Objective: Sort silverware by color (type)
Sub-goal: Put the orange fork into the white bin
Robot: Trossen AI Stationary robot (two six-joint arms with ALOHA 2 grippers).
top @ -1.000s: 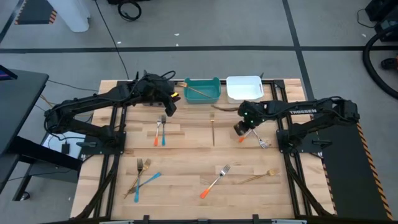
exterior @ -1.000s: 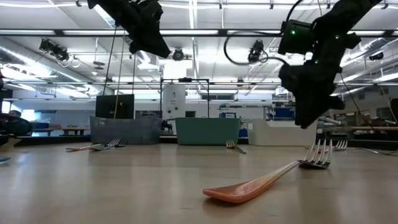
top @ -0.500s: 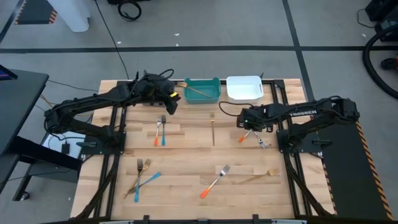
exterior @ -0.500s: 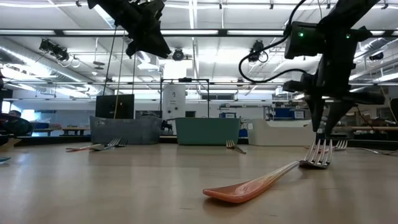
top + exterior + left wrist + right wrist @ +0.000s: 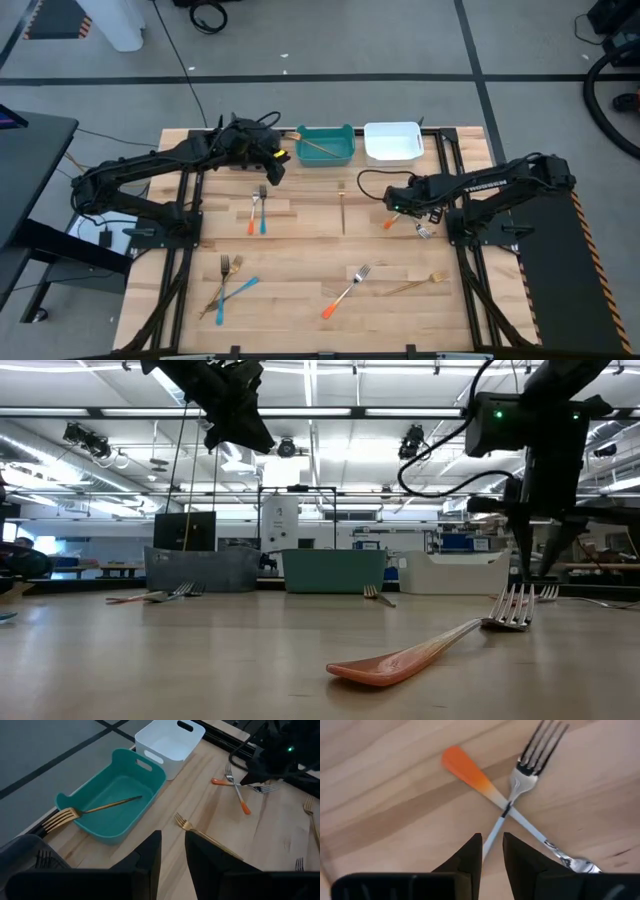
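Two orange-handled forks with silver heads (image 5: 470, 772) (image 5: 530, 770) lie crossed flat on the wooden table (image 5: 300, 255), right of its middle. My right gripper (image 5: 491, 837) (image 5: 398, 210) points down just above them and is open by a narrow gap. One fork's slim shaft (image 5: 495, 831) runs toward that gap, and the fingers touch neither fork. My left gripper (image 5: 172, 834) (image 5: 272, 172) hangs open and empty above the far left of the table. A gold fork (image 5: 100, 809) leans in the teal bin (image 5: 330, 158).
A white bin (image 5: 392, 142) stands right of the teal one and a grey bin (image 5: 200, 568) to its left. Loose on the table are an orange and a blue fork (image 5: 258, 212), a gold fork (image 5: 342, 205), a gold fork with two blue ones (image 5: 228, 285), an orange fork (image 5: 345, 290) and a gold one (image 5: 415, 285).
My right gripper has rolled about its own axis and tipped to point steeply down. It has sunk a little over the crossed orange-handled forks. The forks have not moved.
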